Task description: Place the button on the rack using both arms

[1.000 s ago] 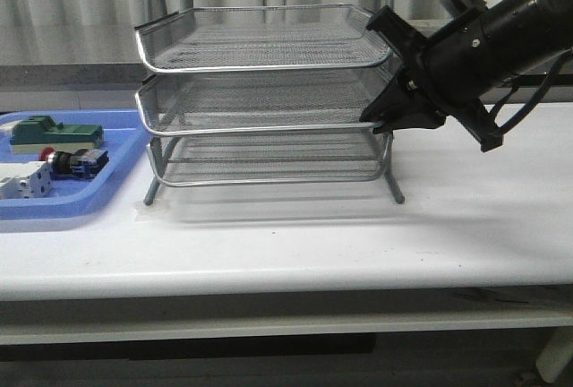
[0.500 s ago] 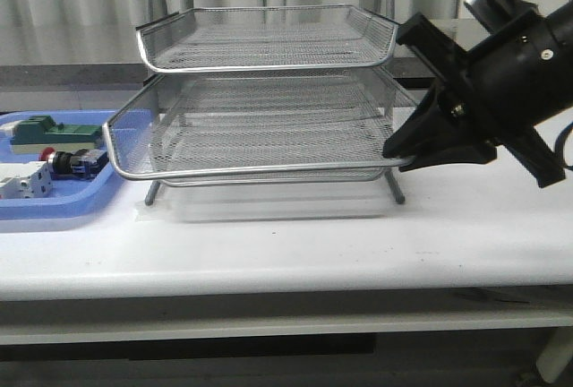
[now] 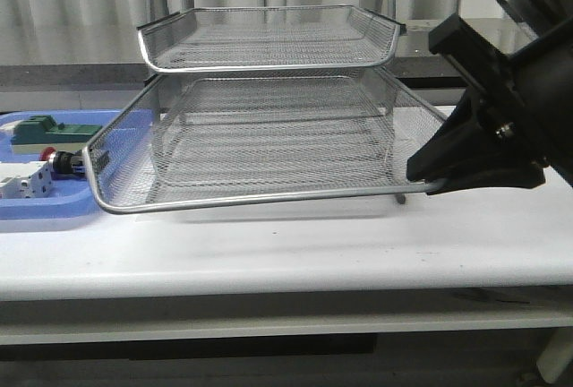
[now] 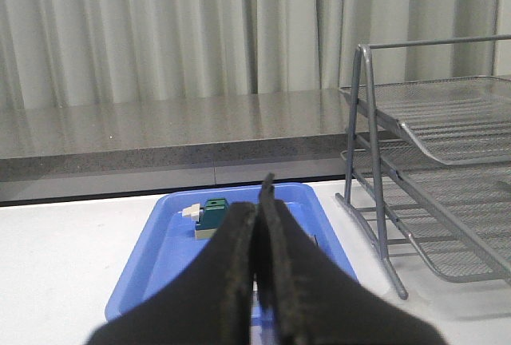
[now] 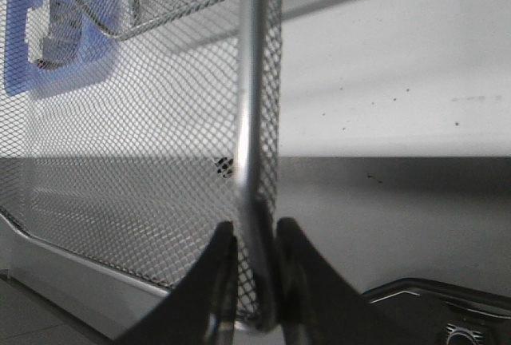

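The rack [image 3: 269, 66] stands mid-table, its middle tier [image 3: 251, 199] slid out toward the table's front. My right gripper [image 3: 428, 176] is shut on that tier's front right corner; in the right wrist view the chrome rim [image 5: 249, 81] runs between the fingers of the gripper [image 5: 254, 229]. The button [image 3: 61, 163], red head and dark body, lies in the blue tray [image 3: 54, 212], partly behind the drawn-out tier's left corner. My left gripper [image 4: 257, 201] is shut on nothing, in front of the blue tray [image 4: 160, 257], and is outside the front view.
A green block [image 3: 54, 130] [image 4: 214, 213] and a white boxy component [image 3: 22, 181] share the blue tray. The rack's upright frame [image 4: 375, 161] stands just right of the tray. A grey ledge and curtains close the back.
The right gripper has pulled the middle tier out toward the table's front, moving down and right in the front view. The tier's left corner now overlaps the blue tray.
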You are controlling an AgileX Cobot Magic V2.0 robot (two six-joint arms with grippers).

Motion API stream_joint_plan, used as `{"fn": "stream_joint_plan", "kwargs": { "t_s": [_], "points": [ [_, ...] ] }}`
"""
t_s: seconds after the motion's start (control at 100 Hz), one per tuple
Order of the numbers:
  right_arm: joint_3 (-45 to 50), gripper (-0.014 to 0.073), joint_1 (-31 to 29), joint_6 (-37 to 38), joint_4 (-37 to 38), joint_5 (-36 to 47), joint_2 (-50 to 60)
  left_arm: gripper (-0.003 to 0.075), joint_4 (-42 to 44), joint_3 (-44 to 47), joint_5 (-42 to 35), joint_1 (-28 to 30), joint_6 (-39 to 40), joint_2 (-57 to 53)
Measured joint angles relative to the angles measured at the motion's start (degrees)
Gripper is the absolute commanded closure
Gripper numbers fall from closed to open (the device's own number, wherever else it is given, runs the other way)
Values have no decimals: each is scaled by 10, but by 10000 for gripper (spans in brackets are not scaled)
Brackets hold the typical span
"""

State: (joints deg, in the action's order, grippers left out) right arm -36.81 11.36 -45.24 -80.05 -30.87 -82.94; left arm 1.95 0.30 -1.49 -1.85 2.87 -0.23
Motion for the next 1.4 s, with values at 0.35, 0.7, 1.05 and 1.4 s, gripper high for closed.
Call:
{"fn": "stream_joint_plan", "kwargs": {
  "t_s": [0.35, 0.7, 1.05, 1.4],
  "points": [
    [2, 137, 0, -12, 39, 0, 39, 741, 0, 0, 0, 0, 0, 0],
    [2, 137, 0, 102, 259, -11, 150, 741, 0, 0, 0, 0, 0, 0],
    [-56, 232, 0, 379, 646, -114, 271, 741, 0, 0, 0, 0, 0, 0],
    [-78, 232, 0, 542, 854, -243, 423, 741, 0, 0, 0, 0, 0, 0]
  ]
}}
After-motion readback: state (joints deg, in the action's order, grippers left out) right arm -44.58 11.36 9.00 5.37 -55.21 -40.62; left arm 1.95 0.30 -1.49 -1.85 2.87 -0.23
